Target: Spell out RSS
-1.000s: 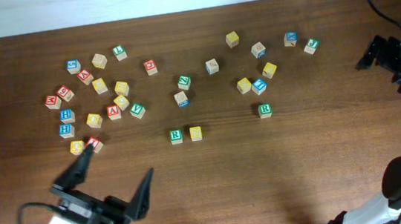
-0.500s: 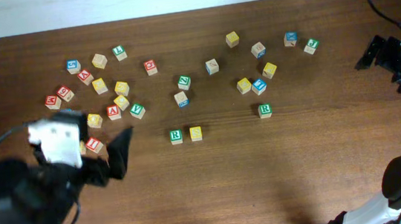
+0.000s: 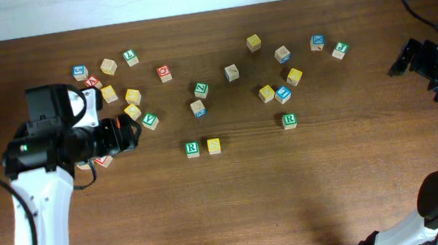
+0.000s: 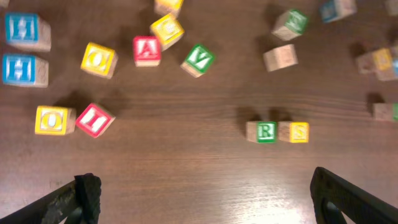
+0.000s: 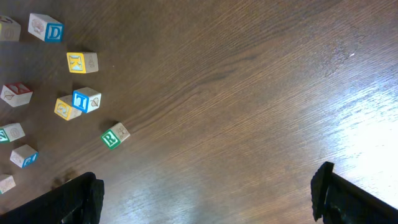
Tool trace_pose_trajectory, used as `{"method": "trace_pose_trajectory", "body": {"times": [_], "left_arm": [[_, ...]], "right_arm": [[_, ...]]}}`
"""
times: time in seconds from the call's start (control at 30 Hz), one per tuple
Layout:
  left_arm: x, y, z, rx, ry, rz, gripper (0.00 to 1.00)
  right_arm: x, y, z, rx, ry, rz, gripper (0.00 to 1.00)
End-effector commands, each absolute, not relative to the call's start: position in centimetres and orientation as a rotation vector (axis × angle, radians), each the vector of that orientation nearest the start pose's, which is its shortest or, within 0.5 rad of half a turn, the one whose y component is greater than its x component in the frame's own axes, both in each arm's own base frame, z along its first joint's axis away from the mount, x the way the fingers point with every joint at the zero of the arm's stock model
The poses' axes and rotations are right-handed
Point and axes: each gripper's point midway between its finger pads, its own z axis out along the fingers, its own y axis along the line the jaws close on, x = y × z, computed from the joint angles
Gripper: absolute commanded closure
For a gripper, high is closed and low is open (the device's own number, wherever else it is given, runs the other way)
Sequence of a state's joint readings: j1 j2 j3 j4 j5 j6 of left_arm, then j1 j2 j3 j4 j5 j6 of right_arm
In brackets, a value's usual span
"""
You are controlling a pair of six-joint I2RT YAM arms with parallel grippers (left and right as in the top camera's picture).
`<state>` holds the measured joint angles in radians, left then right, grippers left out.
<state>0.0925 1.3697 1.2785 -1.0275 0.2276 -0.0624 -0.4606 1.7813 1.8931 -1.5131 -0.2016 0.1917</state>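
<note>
Now | left arm (image 3: 51, 138) above cube cluster (image 3: 132, 96) | jaws wide apart

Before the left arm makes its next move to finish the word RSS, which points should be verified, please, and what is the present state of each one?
1. Green R wooden cube and yellow S wooden cube in a row, touching: ok.
2. Brown wooden table bare just right of the S, for the last letter: ok.
3. Left fingers wide apart, holding nothing: ok.
4. Second yellow S found: cannot tell; the letter on the tilted yellow cube beside the red A cube is not readable.
5. Right fingers open, empty, away from the row: ok.
</note>
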Motion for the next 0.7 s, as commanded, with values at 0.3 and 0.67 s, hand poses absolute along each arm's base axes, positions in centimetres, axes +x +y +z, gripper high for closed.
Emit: {"method": "trace_pose_trajectory", "body": {"times": [0.3,0.67], "left_arm": [[33.8,6.8,17.8,-0.655,2.596,0.11,0.01],[35.2,3.6,15.9,-0.639,2.658,-0.147,0.01]], "right_arm": [[33.2,-12.4,21.9,0.924,2.788,0.269,0.02],[33.2,-12.4,21.9,0.924,2.788,0.269,0.02]]}}
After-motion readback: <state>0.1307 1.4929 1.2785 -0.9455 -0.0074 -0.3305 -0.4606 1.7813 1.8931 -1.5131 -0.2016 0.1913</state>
